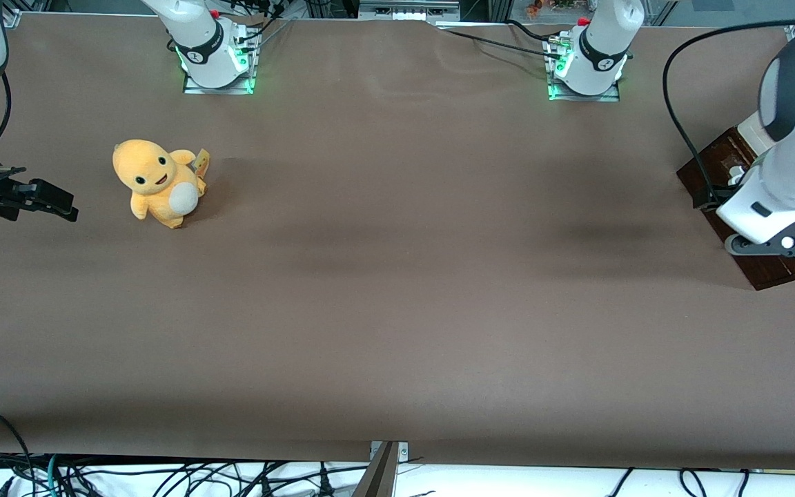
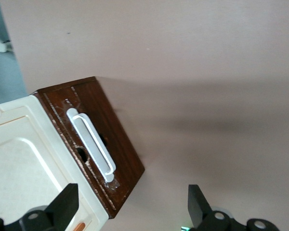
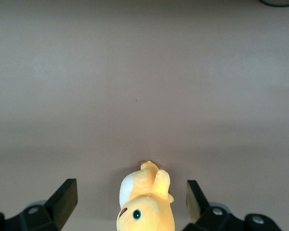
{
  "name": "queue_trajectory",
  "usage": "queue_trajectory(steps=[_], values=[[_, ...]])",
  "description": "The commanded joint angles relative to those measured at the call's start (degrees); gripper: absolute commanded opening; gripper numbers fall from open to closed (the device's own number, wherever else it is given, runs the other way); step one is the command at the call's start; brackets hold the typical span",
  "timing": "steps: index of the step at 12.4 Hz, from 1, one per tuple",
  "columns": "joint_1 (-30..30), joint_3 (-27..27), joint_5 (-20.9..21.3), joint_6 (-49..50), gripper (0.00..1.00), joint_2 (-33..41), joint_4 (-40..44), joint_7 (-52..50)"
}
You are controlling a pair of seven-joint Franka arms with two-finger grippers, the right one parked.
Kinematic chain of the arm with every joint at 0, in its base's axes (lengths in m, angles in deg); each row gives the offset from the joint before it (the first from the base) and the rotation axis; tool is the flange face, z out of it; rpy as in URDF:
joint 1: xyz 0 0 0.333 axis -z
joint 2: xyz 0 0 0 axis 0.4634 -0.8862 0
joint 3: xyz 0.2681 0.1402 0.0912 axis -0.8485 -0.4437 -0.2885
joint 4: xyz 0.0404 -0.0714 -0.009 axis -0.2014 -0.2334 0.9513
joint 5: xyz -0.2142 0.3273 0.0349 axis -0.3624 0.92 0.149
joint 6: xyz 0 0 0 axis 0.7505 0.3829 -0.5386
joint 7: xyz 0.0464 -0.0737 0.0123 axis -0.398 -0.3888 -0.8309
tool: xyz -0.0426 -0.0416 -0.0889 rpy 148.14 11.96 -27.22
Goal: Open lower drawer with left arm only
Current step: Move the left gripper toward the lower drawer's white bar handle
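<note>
— Now, where is the lower drawer (image 2: pixel 98 144)?
— Closed in the cabinet (image 2: pixel 24 159) at my working end of the table (image 1: pixel 397 276).
— Your gripper (image 2: pixel 132 204)?
— Hovering above its white handle (image 2: pixel 92 144) (fingers (image 2: pixel 67 202) spread wide, touching nothing).
— Else?
— Orange plush toy (image 1: pixel 156 183), toward the parked arm.

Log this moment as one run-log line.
phase: approach | gripper: open, above cabinet, empty | lower drawer: shut | handle: untouched

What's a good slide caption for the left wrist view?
Open end effector above the cabinet, fingers apart, short of the white handle on the closed lower drawer.
</note>
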Motion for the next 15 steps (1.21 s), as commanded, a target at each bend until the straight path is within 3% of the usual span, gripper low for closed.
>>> queue_trajectory(steps=[1,3,7,12,15], values=[[0.89,-0.34,2.66,0.75,1.0,-2.27,0.44,-4.33],[1.85,-0.34,6.69,0.75,1.0,-4.38,0.44,-8.82],[1.94,-0.34,7.41,0.48,1.0,-6.93,0.44,-13.83],[1.85,-0.34,13.98,-0.04,1.0,-10.45,-0.44,-17.43],[1.77,-0.43,14.88,-0.75,1.0,-11.68,-0.87,-21.75]])
